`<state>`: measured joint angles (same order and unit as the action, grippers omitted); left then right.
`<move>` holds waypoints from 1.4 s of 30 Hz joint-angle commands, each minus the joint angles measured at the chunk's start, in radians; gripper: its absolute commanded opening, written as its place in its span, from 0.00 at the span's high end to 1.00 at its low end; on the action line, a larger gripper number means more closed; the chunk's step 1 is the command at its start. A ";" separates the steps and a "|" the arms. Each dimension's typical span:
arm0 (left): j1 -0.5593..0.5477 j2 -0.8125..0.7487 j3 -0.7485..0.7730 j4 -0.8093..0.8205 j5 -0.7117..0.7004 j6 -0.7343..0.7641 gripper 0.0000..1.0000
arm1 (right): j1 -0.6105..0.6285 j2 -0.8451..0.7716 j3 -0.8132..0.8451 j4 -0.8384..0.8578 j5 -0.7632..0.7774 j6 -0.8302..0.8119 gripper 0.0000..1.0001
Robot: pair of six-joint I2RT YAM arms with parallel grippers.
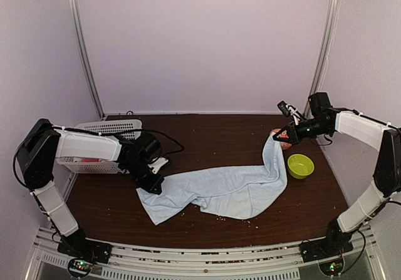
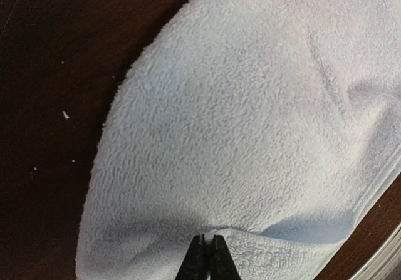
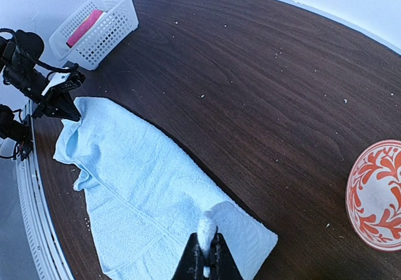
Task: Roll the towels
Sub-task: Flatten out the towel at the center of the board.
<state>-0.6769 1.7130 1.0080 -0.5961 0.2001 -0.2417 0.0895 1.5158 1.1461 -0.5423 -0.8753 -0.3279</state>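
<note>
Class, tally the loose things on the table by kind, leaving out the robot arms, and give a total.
Towels: 1 (pale blue towel)
Dishes: 2 (green bowl, orange-patterned dish)
Baskets: 1 (white basket)
Basket contents: 2 (pink item, yellow item)
Total: 6

Top external: high, behind the arm bases at the near edge, angled down and forward, takes in the whole desk [image 1: 207, 136] up to the far wall. Left wrist: very close, facing down on the pale blue towel [image 2: 250, 136], which nearly fills the frame; left jaws at bottom edge. Right wrist: raised at the desk's right, looking left along the towel; right jaws at bottom edge. Towel is in all three views. White basket [image 3: 103, 23], far left, is shared by top and right wrist.
</note>
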 commanded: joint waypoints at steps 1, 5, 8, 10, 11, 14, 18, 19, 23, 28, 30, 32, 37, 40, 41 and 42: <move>0.002 -0.037 0.050 -0.009 -0.047 0.024 1.00 | 0.002 0.000 0.009 0.009 -0.003 0.016 1.00; 0.026 -0.149 0.157 -0.081 -0.142 0.031 1.00 | -0.020 0.040 0.150 -0.061 -0.004 0.019 1.00; 0.072 -0.240 0.266 -0.142 -0.232 0.032 1.00 | -0.062 0.085 0.309 -0.097 0.001 0.034 1.00; 0.100 -0.295 0.349 -0.174 -0.314 0.042 1.00 | -0.086 0.121 0.430 -0.116 0.014 0.048 1.00; 0.114 -0.323 0.387 -0.179 -0.348 0.050 1.00 | -0.097 0.141 0.484 -0.128 0.015 0.054 1.00; 0.144 -0.390 0.480 -0.181 -0.440 0.066 1.00 | -0.133 0.189 0.657 -0.174 -0.004 0.084 1.00; 0.149 -0.442 0.566 -0.182 -0.533 0.069 1.00 | -0.175 0.193 0.817 -0.200 -0.035 0.132 1.00; 0.149 -0.457 0.574 -0.180 -0.549 0.066 1.00 | -0.185 0.179 0.833 -0.188 -0.038 0.142 1.00; 0.150 -0.523 0.571 -0.167 -0.573 0.050 1.00 | -0.216 0.091 0.811 -0.129 -0.077 0.177 1.00; 0.150 -0.626 0.526 -0.140 -0.522 0.044 1.00 | -0.221 -0.066 0.653 -0.080 -0.117 0.175 1.00; 0.150 -0.684 0.492 -0.106 -0.448 0.053 1.00 | -0.222 -0.160 0.577 -0.075 -0.138 0.159 1.00; 0.150 -0.743 0.458 -0.081 -0.368 0.065 1.00 | -0.223 -0.245 0.508 -0.091 -0.157 0.122 1.00; 0.151 -0.886 0.417 -0.076 -0.272 0.078 1.00 | -0.224 -0.486 0.364 -0.144 -0.198 0.031 1.00; 0.150 -0.906 0.401 -0.111 -0.346 0.076 1.00 | -0.224 -0.490 0.370 -0.222 -0.156 -0.006 1.00; 0.149 -0.897 0.395 -0.117 -0.382 0.070 1.00 | -0.224 -0.479 0.374 -0.222 -0.130 -0.011 1.00; 0.149 -0.884 0.393 -0.119 -0.410 0.063 1.00 | -0.224 -0.466 0.372 -0.197 -0.095 0.007 1.00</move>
<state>-0.5301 0.8005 1.4265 -0.7418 -0.1455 -0.1810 -0.1303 1.0111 1.5200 -0.7166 -1.0317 -0.2825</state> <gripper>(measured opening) 0.003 0.008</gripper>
